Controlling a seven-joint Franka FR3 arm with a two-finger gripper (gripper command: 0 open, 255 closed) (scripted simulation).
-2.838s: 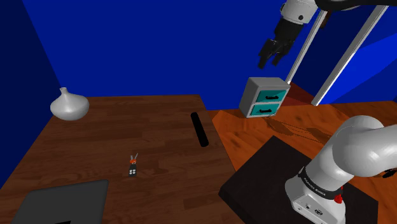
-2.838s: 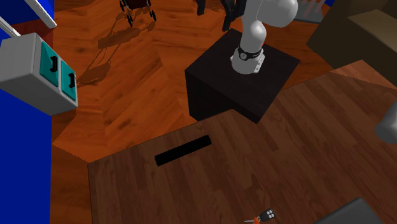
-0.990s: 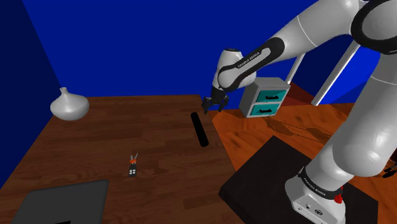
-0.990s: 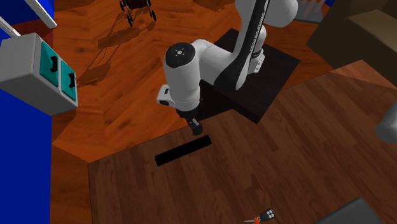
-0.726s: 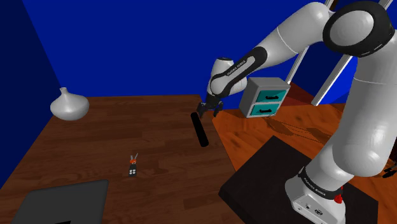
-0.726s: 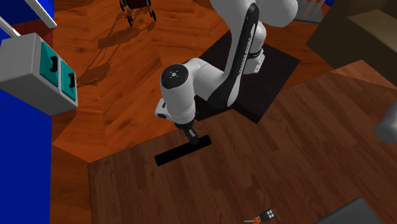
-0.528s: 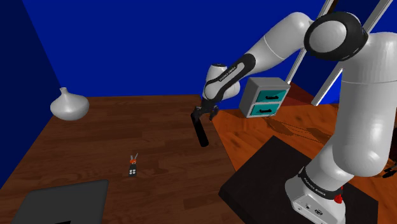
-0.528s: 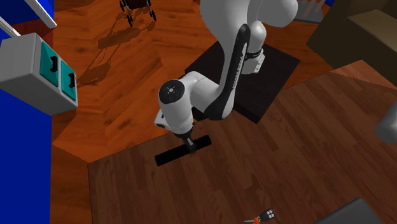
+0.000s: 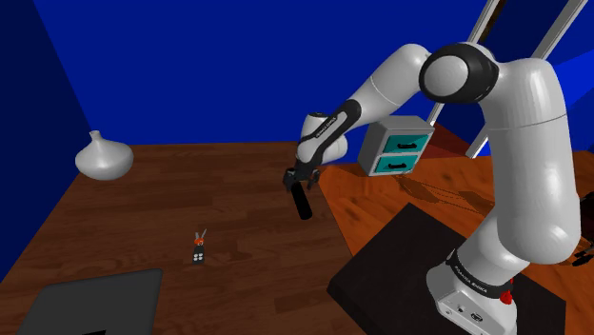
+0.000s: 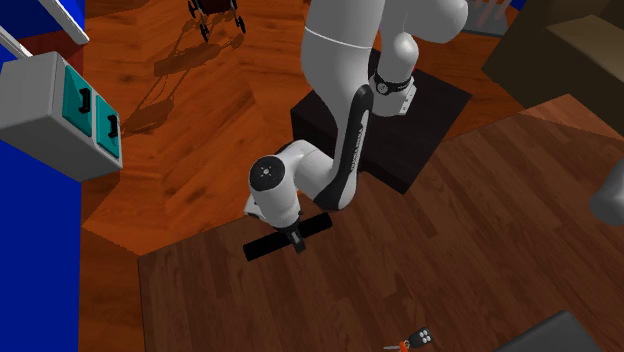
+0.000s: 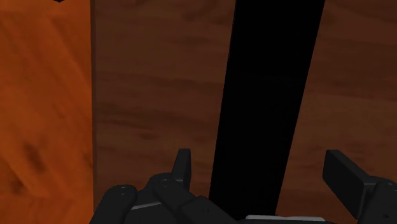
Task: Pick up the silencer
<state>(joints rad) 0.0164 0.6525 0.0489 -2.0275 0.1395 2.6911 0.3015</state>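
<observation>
Silencer (image 11: pixel 267 95), one, black, inside spread end effector (image 11: pixel 261 164)

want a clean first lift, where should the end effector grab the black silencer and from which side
Probably across its narrow width, near mid-length, coming from straight above. The silencer is a long, slim black bar lying flat on the table, so only its long sides offer a pinch. The end effector is open and straddles it.
</observation>
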